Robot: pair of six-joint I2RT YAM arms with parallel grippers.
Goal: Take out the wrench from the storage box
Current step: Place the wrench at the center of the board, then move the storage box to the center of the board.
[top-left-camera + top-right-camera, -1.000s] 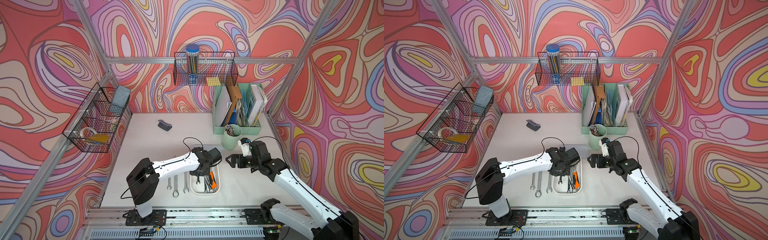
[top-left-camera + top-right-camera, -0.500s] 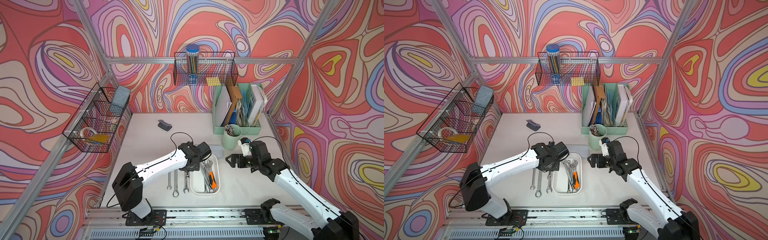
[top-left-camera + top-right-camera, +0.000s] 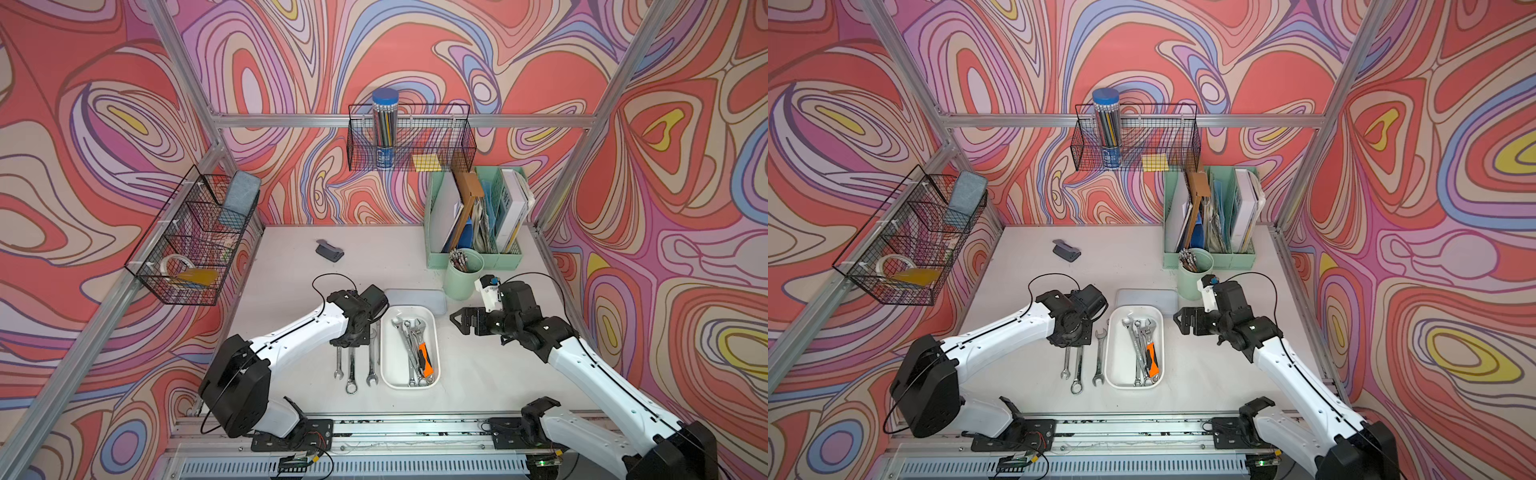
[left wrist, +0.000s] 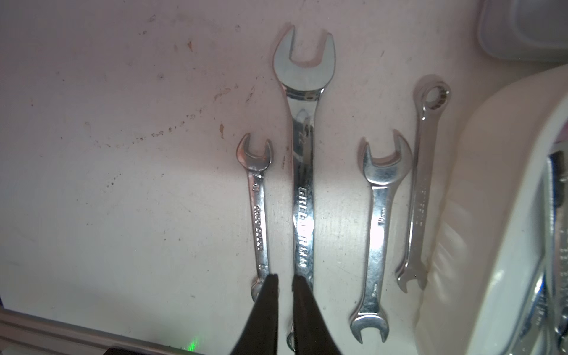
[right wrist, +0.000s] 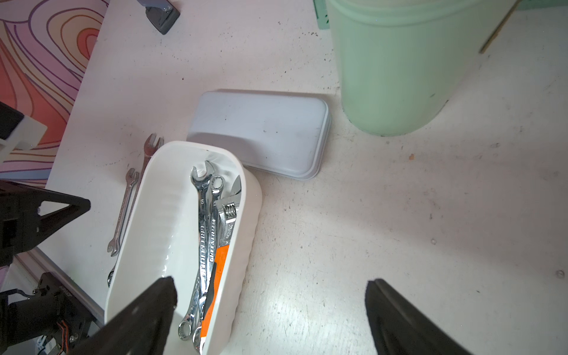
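The white storage box (image 3: 388,353) (image 5: 159,215) lies at the front middle of the table. It holds several steel wrenches (image 3: 409,345) (image 5: 203,233) and an orange-handled adjustable wrench (image 3: 424,359). Left of the box, several wrenches lie side by side on the table: a small one (image 4: 259,215), a large one (image 4: 302,184), a medium one (image 4: 379,221) and a thin ring-ended one (image 4: 422,190). My left gripper (image 4: 285,278) points down over the near ends of the small and large wrenches. Its jaws are slightly apart with nothing between them. My right gripper (image 5: 272,285) (image 3: 459,322) hovers wide open right of the box.
A pale grey-blue case (image 3: 413,297) (image 5: 261,132) lies just behind the box. A mint cup (image 3: 463,274) of pens and a green file holder (image 3: 473,216) stand at the back right. A dark small object (image 3: 329,251) lies at the back left. Wire baskets hang on the walls.
My left gripper has moved from over the box leftward to above the wrenches on the table, and its jaws have parted a little. The right arm has not moved.
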